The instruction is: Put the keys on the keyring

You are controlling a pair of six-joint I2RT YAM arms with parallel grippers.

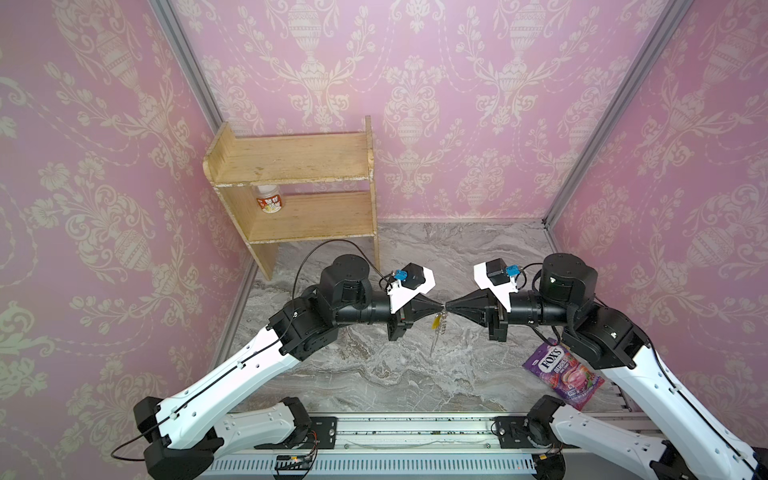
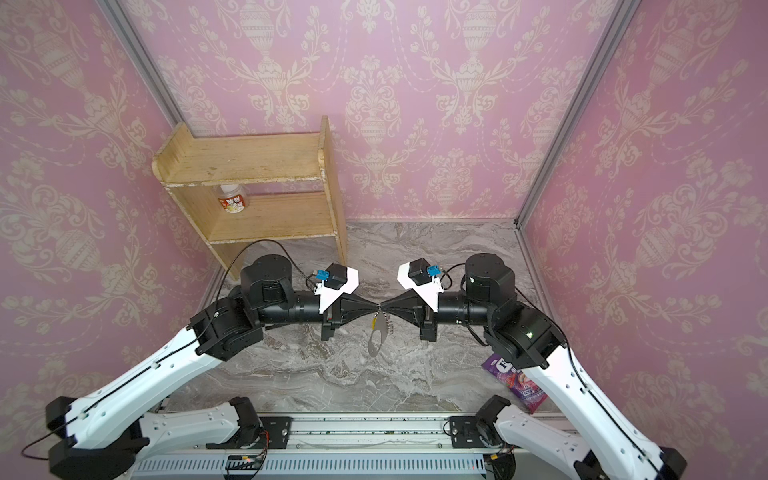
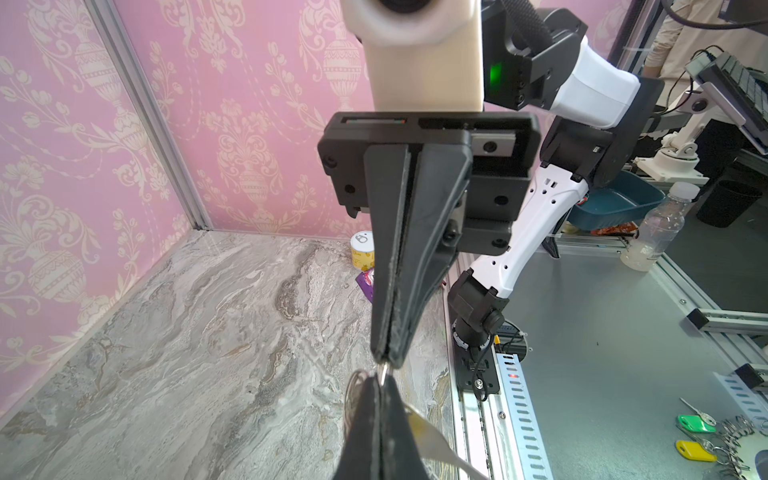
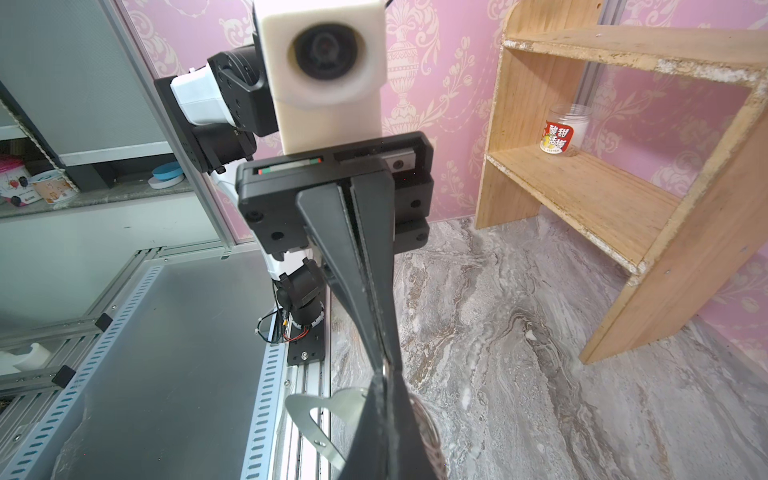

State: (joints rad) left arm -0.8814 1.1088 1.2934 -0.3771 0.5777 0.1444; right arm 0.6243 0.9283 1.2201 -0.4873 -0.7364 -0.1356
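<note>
Both grippers meet tip to tip above the middle of the marble floor. My left gripper [image 1: 441, 308] [image 3: 380, 379] is shut on a small silver ring at the top of the keyring. My right gripper [image 1: 449, 308] [image 4: 384, 374] pinches the same ring from the opposite side, its jaws together. The keyring's grey fob [image 2: 377, 338] [image 4: 316, 411] hangs below the tips, clear of the floor, with its link chain [image 2: 388, 325] beside it. The yellow key tag [image 1: 436, 322] [image 3: 419, 428] dangles next to the fob. Whether its loop sits on the ring is hidden by the fingertips.
A wooden shelf [image 1: 291, 166] stands at the back left with a labelled jar [image 1: 270, 201] on its lower board. A purple sweets packet [image 1: 561, 372] lies under the right arm. A yellow can [image 3: 361, 249] stands near the right wall. A metal rail [image 1: 415, 432] runs along the front.
</note>
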